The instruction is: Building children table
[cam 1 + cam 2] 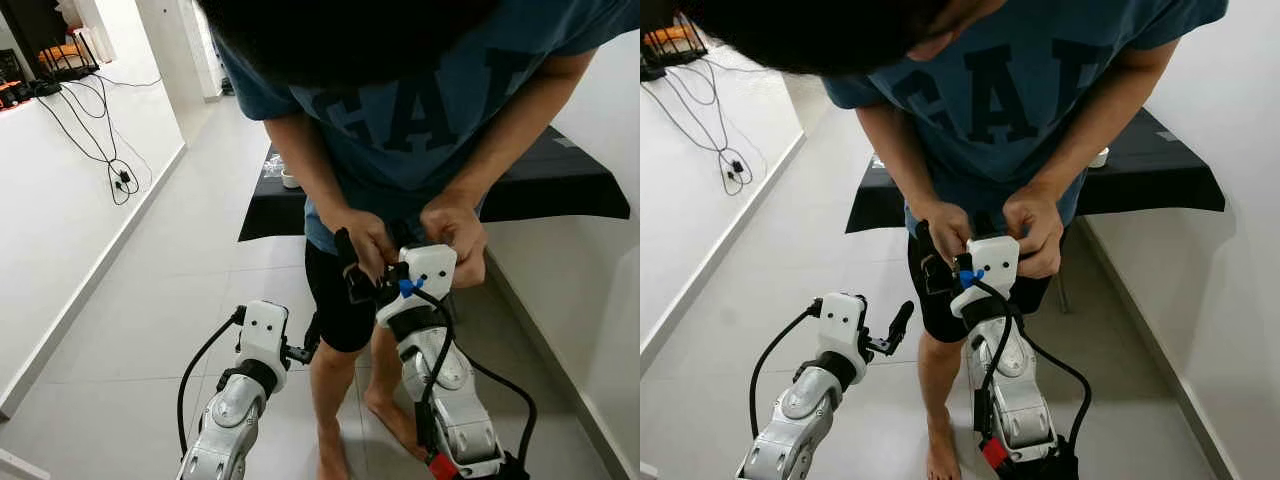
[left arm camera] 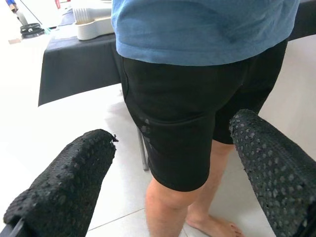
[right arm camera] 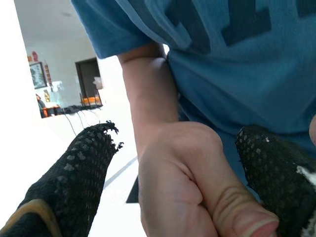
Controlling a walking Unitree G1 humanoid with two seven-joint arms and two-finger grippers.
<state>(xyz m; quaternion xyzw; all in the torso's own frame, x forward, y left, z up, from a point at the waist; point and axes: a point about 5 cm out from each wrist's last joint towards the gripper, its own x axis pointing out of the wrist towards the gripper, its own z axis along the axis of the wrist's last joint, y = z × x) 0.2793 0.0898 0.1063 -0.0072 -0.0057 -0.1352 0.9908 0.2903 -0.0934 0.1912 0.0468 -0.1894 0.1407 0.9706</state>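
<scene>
Table (image 1: 565, 178), draped in black cloth, stands at 12 o'clock from the robot, behind a person (image 1: 420, 120) who bends over the raised right arm. No parts of a children's table can be made out.

The right gripper (image 3: 175, 136) is held up at about 1 o'clock, its two black fingers (image 3: 79, 168) spread apart. One of the person's hands (image 3: 182, 182), closed into a fist, sits between them; in the wrist view its thumb lies just beside one finger. In the head views both of the person's hands grip the arm's end: one (image 1: 368, 242) around the black finger at 11 o'clock of the white wrist housing (image 1: 430, 268), the other (image 1: 457, 235) on the housing's 1 o'clock side. A blue clip (image 1: 405, 288) and a black cable (image 1: 500, 395) sit on that wrist.

The left gripper (image 2: 173, 138) hangs lower, at 10 o'clock from the right arm, fingers parted and holding nothing. It points at the person's black shorts (image 2: 197, 108), close to the thigh but apart from it.

The person wears a blue T-shirt and stands barefoot (image 1: 395, 415) on pale floor tiles (image 1: 150, 320). A white dish (image 1: 290, 180) sits at the table's 9 o'clock end. Black cables (image 1: 115, 170) trail down the white wall at 10 o'clock.
</scene>
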